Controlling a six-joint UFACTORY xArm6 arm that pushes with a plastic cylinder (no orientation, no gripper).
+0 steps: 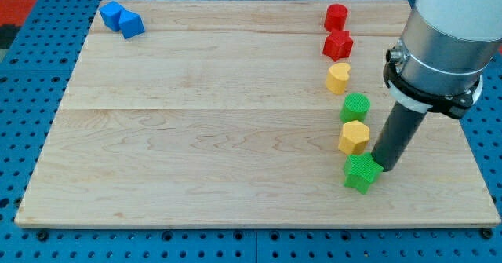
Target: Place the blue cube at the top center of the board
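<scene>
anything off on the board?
Nothing damaged or spilled. Only oddity: my tip sits against the green star block at the view's lower right, far from the blue cube in the top-left corner beside another blue block.

No text, label, brand, number or sign could be read anywhere in the camera view.
</scene>
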